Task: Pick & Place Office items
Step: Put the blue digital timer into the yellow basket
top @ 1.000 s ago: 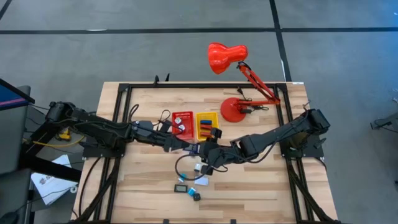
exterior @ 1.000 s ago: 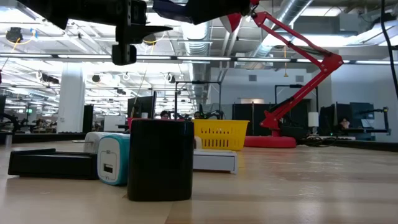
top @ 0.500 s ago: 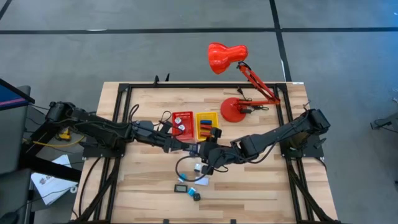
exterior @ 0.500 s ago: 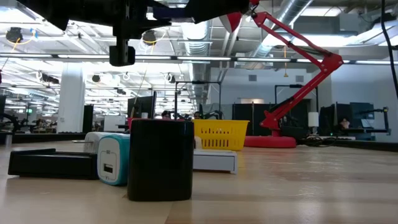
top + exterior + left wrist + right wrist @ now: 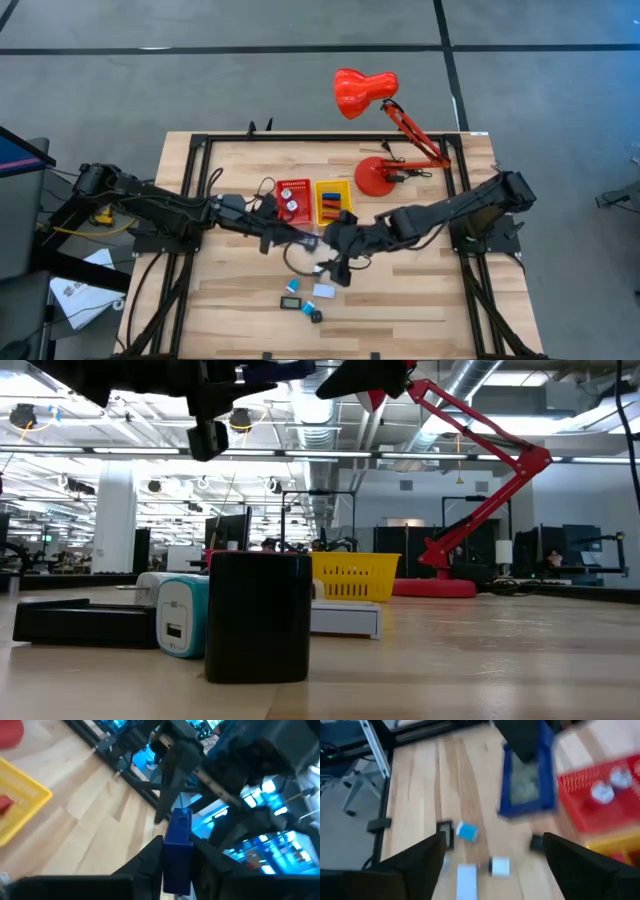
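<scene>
Office items are being sorted here, and one of them, a blue piece [image 5: 178,832], is clamped upright between the fingers of the left gripper [image 5: 176,855], which is held in the air over the middle of the table [image 5: 420,300], just in front of the red bin [image 5: 293,197]. A second ago both grippers were joined at this piece; since then the left jaws have been closed on it and the right jaws have been spread wide. The right gripper [image 5: 494,840] has also been drawn back a little toward the front of the table, and nothing is seen between its fingers. In the right wrist view the blue piece is seen to hang from the other arm, beside the red bin, in which a few small white pieces are already lying. From this it is judged that a handover from right to left has been completed, so the piece can now be carried by the left arm to a bin, probably the red bin or the yellow bin [image 5: 332,200] next to it. Several items are not yet picked: a light blue piece [image 5: 466,831], a white piece [image 5: 499,866] and a few black ones are lying on the wood below the right gripper, well apart from the bins. The red lamp [image 5: 385,130] is standing at the far side and is not involved.
</scene>
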